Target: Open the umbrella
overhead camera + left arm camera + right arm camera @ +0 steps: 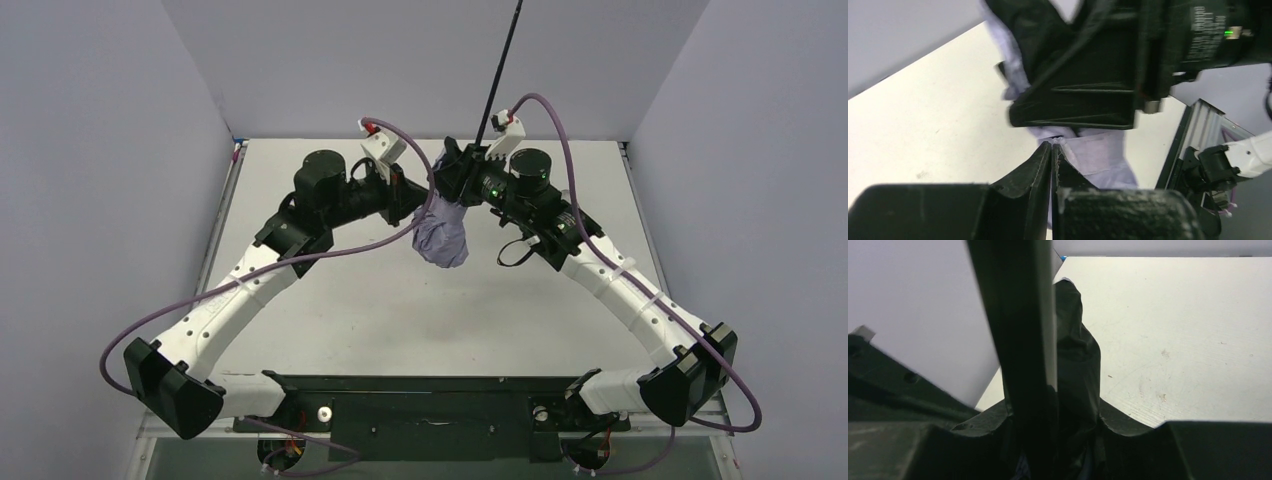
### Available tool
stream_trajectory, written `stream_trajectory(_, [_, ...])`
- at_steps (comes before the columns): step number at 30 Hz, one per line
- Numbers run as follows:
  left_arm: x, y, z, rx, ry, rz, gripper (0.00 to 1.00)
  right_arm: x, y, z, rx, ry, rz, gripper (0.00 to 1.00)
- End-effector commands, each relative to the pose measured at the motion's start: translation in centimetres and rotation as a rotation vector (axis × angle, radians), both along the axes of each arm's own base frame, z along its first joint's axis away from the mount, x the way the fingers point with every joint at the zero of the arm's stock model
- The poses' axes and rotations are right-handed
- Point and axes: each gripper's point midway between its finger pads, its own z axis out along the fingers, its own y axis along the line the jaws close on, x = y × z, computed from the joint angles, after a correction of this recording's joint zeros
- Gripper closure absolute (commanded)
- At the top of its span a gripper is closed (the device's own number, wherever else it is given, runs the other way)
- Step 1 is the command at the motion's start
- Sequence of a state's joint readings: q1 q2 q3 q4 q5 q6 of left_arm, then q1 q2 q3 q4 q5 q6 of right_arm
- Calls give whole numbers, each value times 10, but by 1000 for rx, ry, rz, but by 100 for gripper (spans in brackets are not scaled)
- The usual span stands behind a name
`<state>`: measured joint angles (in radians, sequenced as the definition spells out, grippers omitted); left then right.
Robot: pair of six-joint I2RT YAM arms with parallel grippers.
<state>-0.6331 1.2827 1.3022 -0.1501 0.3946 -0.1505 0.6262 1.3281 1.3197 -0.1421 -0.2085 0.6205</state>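
From the near edge of the table (400, 320) both arms reach inward and meet over its middle, where the umbrella (443, 238) is held up off the surface between them. The main step of the task looks barely begun. The canopy (1100, 155) hangs as a crumpled lavender bundle, not spread at all, though the thin black shaft (503, 60) already stands out long, slanting up and away toward the far wall. What is left, as I judge it, is the opening itself (getting the canopy pushed out along the shaft until it spreads and locks).

The left end effector (1052, 149) comes in from the left with its fingers pressed together and no gap between them. A small tuck of lavender fabric seems caught at their tips, and the rest of the bundle lies just beyond them. The right end effector (1050, 410) sits close against it on the right, closed around the shaft with a fold of the black underside squeezed in alongside. Its wrist view shows the shaft rising straight out from between its fingers. The bundle hangs below the two, and the shaft runs on from the right one toward the far side, out of the top of the overhead view.
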Motion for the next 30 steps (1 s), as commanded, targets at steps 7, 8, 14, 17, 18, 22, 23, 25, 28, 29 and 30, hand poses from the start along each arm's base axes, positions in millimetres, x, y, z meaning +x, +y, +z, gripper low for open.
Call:
stream_trajectory(7, [36, 33, -22, -15, 106, 136, 100, -31, 12, 93, 176, -240, 161, 100])
stream_trajectory(8, [35, 34, -21, -17, 101, 135, 100, -30, 12, 93, 177, -240, 159, 100])
stream_trajectory(14, [50, 59, -30, 7, 109, 242, 98, -26, 6, 93, 169, -249, 152, 100])
stream_trajectory(17, [64, 85, -23, -68, 140, 284, 59, -22, -1, 95, 164, -261, 130, 100])
stream_trajectory(18, [70, 98, -17, -94, 125, 310, 46, -21, -2, 95, 157, -270, 125, 100])
stream_trajectory(22, [67, 115, -5, -116, 87, 290, 29, -17, -11, 94, 90, -337, 84, 100])
stream_trajectory(23, [65, 116, -5, -98, 66, 278, 27, -14, -18, 92, 29, -378, 47, 100])
stream_trajectory(25, [62, 120, -5, -69, 38, 277, 21, -6, -30, 80, -133, -433, -17, 100])
stream_trajectory(28, [54, 119, 0, -43, -5, 245, 11, 4, -45, 48, -440, -505, -72, 100])
stream_trajectory(29, [53, 119, 6, -39, -39, 232, 10, 6, -50, 33, -552, -526, -53, 100])
stream_trajectory(30, [50, 116, 10, -36, -61, 199, 9, 7, -52, 24, -598, -520, -45, 100])
